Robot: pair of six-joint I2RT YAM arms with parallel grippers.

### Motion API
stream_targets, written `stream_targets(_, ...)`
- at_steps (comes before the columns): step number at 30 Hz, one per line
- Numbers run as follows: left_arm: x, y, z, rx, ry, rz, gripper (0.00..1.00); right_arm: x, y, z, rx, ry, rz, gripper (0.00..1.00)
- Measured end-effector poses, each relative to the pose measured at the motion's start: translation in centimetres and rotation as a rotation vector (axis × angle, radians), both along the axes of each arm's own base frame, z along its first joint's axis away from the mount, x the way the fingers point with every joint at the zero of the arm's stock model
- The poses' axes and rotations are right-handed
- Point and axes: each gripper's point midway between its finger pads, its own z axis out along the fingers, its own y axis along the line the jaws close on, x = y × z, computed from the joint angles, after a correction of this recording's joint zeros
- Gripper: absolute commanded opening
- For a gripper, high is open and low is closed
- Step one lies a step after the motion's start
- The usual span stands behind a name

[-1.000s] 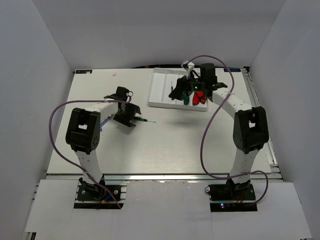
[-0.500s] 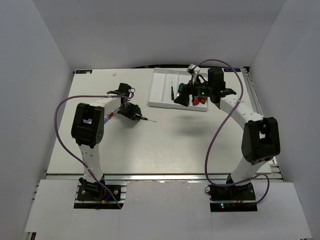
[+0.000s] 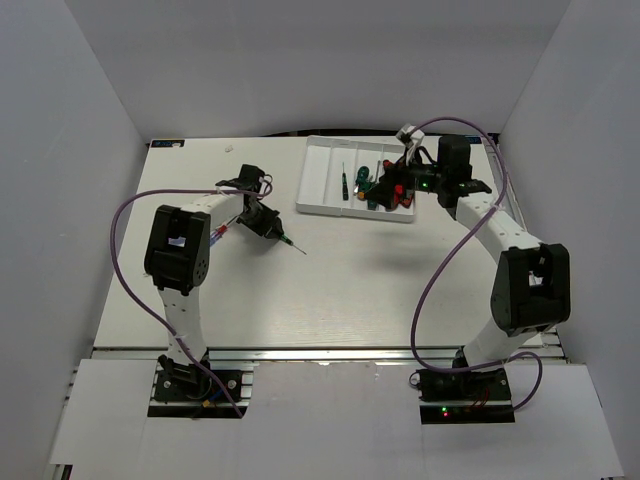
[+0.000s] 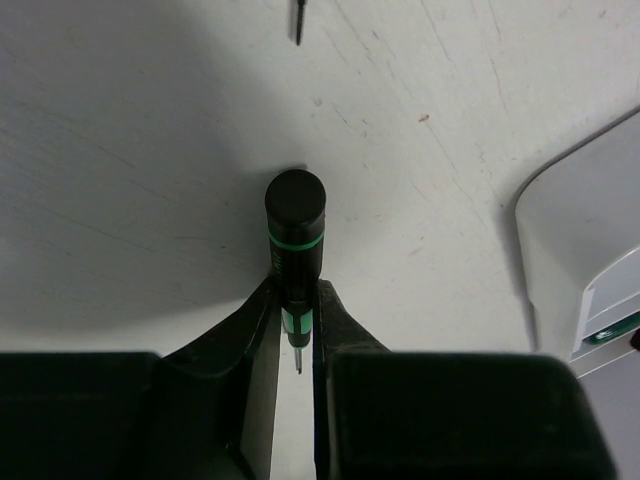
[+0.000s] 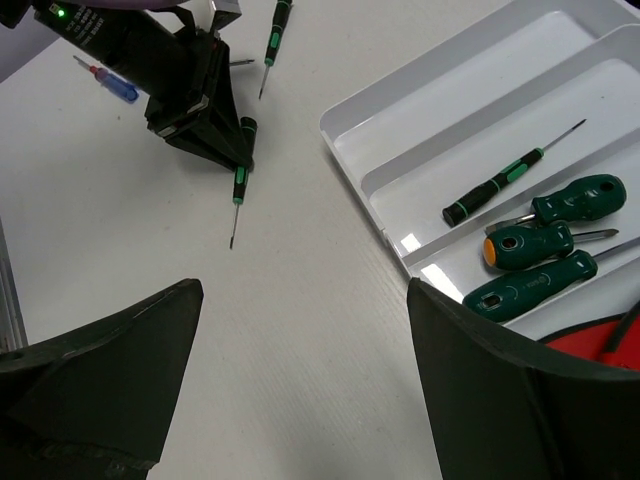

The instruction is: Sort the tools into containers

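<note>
White walls box in a pale table (image 3: 330, 290), with the white tray (image 3: 318, 180) on its far side, right of centre. Left of the tray, the left gripper (image 4: 295, 300) is clenched on a slim black-and-green screwdriver (image 4: 295, 225). It pinches the handle around its middle, probably to carry the tool to the compartment holding a matching screwdriver (image 5: 510, 185). The right gripper (image 5: 305, 370) hangs spread wide and empty above the tray's right part, near the bigger green-handled drivers (image 5: 545, 280).

The slim screwdriver (image 4: 294, 235) is black with bright green bands. The left gripper (image 4: 296, 290) has black fingers (image 4: 235, 340). The tray (image 5: 470, 100) and table (image 5: 300, 330) are white. The chunky screwdrivers (image 5: 580, 197) are dark green, one orange-capped. The tiny screwdriver (image 5: 112, 82) is blue and red.
</note>
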Motion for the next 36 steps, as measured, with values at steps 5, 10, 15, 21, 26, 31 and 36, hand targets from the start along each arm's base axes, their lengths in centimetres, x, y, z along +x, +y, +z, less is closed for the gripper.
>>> stream_targets(5,-0.3,-0.6,0.2,0.032,-0.024,-0.092,0.0,0.1,-0.7,0.5,0.005,-0.014,-0.017,0.89)
stream_targets(10,-0.2,-2.3,1.2,0.075,-0.084,-0.231,0.0,0.2,-1.1,0.9,0.007,-0.025,-0.026,0.9)
stream_targets(15,0.8,-4.8,3.7,0.1,-0.211,-0.388,0.0,0.2,-1.4,0.7,0.006,-0.023,-0.032,0.89)
stream_targets(21,3.2,-8.6,8.3,0.028,-0.436,-0.589,0.0,-0.1,-1.5,0.3,0.001,-0.018,-0.032,0.89)
stream_targets(26,8.8,-12.8,14.4,-0.039,-0.698,-0.731,0.0,-0.2,-2.1,0.7,-0.004,-0.041,-0.04,0.89)
stream_targets(31,13.0,-14.7,16.6,-0.012,-0.856,-0.809,0.05,-0.7,-2.6,1.2,-0.009,-0.062,-0.046,0.89)
stream_targets(36,14.8,-15.2,14.6,0.023,-0.876,-0.833,0.14,-1.0,-2.9,1.2,-0.015,-0.068,-0.049,0.89)
